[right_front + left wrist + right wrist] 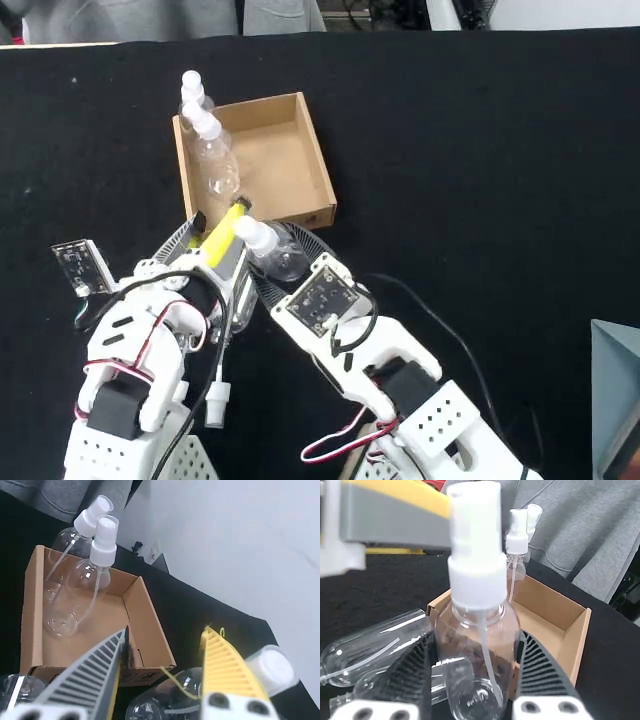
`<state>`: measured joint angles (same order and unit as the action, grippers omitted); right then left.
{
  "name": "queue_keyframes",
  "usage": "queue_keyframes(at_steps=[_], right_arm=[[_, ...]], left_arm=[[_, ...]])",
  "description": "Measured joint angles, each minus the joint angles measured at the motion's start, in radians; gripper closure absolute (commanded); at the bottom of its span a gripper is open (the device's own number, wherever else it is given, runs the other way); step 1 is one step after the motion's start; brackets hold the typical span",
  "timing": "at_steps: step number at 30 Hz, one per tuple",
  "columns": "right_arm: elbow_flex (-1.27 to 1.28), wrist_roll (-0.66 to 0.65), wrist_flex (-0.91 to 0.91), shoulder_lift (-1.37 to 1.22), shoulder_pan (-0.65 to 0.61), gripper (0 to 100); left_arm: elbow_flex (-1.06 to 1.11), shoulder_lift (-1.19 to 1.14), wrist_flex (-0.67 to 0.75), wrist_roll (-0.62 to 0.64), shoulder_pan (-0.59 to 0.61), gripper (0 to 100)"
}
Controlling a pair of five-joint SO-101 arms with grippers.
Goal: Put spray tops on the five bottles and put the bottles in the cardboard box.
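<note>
My right gripper (476, 667) is shut on a clear bottle (476, 630) that carries a white spray top (475, 555); it holds the bottle (272, 252) tilted just in front of the cardboard box (310, 160). My left gripper (162, 680) stands open right beside that bottle, its yellow finger (226, 234) close to the spray top. Two capped bottles (205, 125) stand in the box's left side, also seen from the left wrist as capped bottles (85, 560). Uncapped clear bottles (367, 652) lie on the table by the right gripper (283, 264).
A loose spray top (217, 392) with its tube lies on the black table (480, 150) between the two arms. A grey object (615, 390) sits at the right edge. The right part of the box floor (275, 155) is bare.
</note>
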<state>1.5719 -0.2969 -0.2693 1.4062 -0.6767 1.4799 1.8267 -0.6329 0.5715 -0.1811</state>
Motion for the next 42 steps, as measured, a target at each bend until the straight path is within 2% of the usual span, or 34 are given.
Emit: queue_keyframes(at_steps=[7,24,32,42], right_arm=[[0.000,-0.002,0.000,0.000,0.002,90.6],[0.000,-0.002,0.000,0.000,0.002,90.6],[-0.011,-0.003,0.000,0.002,0.031,90.6],[-0.012,-0.003,0.000,0.002,0.031,90.6]], left_arm=[[0.000,0.002,0.000,-0.040,-0.021,78],[0.000,0.002,0.000,-0.041,-0.038,78],[0.003,-0.006,-0.002,-0.043,0.011,78],[0.003,-0.011,-0.002,-0.055,0.011,78]])
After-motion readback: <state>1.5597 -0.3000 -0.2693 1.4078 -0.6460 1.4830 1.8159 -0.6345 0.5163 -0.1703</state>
